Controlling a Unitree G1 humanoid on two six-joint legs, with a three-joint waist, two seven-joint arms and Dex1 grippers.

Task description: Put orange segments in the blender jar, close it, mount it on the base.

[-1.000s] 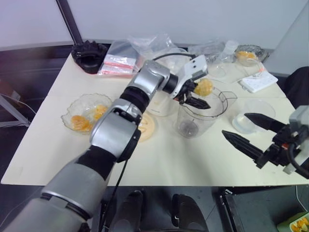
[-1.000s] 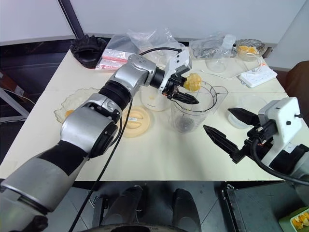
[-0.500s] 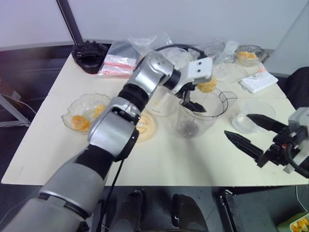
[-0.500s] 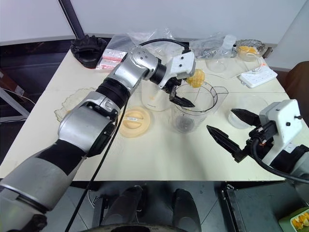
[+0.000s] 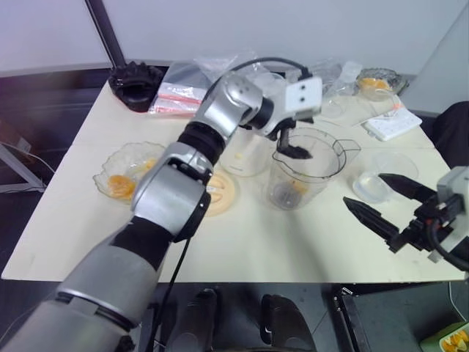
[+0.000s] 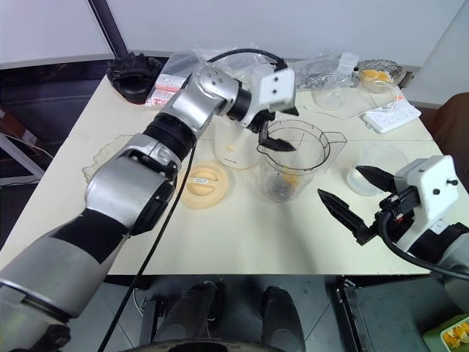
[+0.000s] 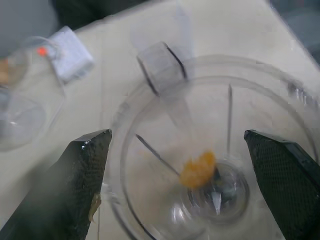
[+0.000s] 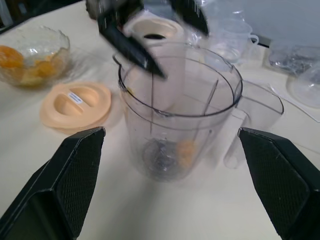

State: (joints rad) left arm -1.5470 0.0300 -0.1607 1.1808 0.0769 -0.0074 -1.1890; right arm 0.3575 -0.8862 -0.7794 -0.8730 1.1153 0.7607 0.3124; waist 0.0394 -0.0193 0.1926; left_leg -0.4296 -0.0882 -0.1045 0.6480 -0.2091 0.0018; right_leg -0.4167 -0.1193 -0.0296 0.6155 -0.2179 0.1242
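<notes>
The blender jar (image 5: pixel 306 167) is standing upright on the table (image 5: pixel 242 242), and the left gripper (image 5: pixel 292 145) is hovering just above its open mouth with its black fingers spread wide and nothing between them. One orange segment (image 7: pixel 198 169) is lying at the bottom of the jar, beside the metal blade. The right gripper (image 5: pixel 381 202) is waiting to the right of the jar, well apart from it, its fingers also spread and empty. Left of the jar, the flat cream lid (image 8: pixel 76 105) is lying on the table, and farther left a glass bowl (image 5: pixel 130 172) is holding more orange segments (image 5: pixel 121 185). The base (image 8: pixel 154 35) is standing just left of the jar and slightly farther back, partly hidden by the left arm. A second ago the left gripper was holding a segment over the jar's rim; that piece is now sitting inside, and the gripper is riding a little higher.
</notes>
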